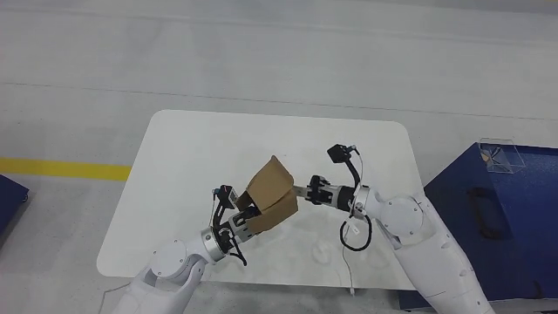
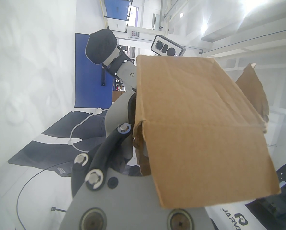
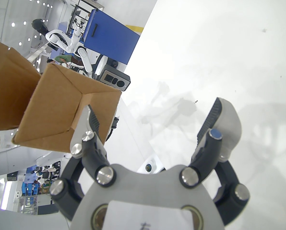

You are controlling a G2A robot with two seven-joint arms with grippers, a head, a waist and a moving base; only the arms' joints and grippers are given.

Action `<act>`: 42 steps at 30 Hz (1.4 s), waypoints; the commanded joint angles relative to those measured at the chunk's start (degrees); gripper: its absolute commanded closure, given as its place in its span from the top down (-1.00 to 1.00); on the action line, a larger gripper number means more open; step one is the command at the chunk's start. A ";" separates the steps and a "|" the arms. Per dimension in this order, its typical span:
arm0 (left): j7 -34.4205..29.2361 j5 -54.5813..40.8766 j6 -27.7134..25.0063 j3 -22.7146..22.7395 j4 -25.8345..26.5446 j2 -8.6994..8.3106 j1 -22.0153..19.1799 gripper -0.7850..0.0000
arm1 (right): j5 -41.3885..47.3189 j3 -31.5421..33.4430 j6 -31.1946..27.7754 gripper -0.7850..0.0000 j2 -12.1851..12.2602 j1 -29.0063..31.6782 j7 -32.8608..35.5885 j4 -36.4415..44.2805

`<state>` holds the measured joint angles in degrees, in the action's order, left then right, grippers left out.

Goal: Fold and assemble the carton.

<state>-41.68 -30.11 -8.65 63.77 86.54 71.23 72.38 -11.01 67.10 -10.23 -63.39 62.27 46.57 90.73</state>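
A brown cardboard carton (image 1: 272, 194) hangs tilted above the white table (image 1: 218, 148), near its middle, between my two arms. My left gripper (image 1: 237, 218) grips it from the front-left, at its lower edge. In the left wrist view the carton (image 2: 195, 125) hides one finger, while the other finger (image 2: 101, 46) shows beside the carton's wall. My right gripper (image 3: 152, 104) stands open at the carton's right end, and one of its fingers (image 3: 90, 118) touches the rim of the carton's open mouth (image 3: 54, 111). A loose flap (image 2: 253, 92) sticks out at the carton's far end.
A blue cabinet (image 1: 497, 218) stands right of the table with a small clear box (image 1: 501, 153) on top. Another blue object (image 1: 9, 196) sits at the left edge. The back and left parts of the tabletop are bare.
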 commanded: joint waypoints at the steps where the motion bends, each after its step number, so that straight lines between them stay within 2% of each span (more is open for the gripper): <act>1: 0.00 0.00 0.00 0.00 0.00 0.00 0.00 -1.00 | 0.10 -0.41 -0.21 1.00 -0.05 0.06 0.14 0.09; 10: 0.00 0.00 0.00 0.00 0.00 0.00 0.00 -1.00 | 0.86 -0.25 -1.01 1.00 -0.02 0.11 -0.38 0.06; 17: 0.00 0.00 0.00 0.00 0.00 0.00 0.00 -1.00 | 2.64 5.39 -2.83 1.00 0.81 1.96 -3.21 -0.31; 28: 0.00 0.00 0.00 0.00 0.00 0.00 0.00 -1.00 | -5.12 20.69 -6.11 1.00 2.55 12.88 -22.05 4.77; 31: 0.00 0.00 0.00 0.00 0.00 0.00 0.00 -1.00 | -1.82 22.22 -8.85 1.00 2.68 13.84 -21.39 4.38; 42: 0.00 0.00 0.00 0.00 0.00 0.00 0.00 -1.00 | -1.82 22.22 -8.85 1.00 2.68 13.84 -21.39 4.38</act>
<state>-41.68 -30.11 -8.65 63.77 86.54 71.23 72.38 -12.83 89.32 -19.08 -60.72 76.11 25.18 95.11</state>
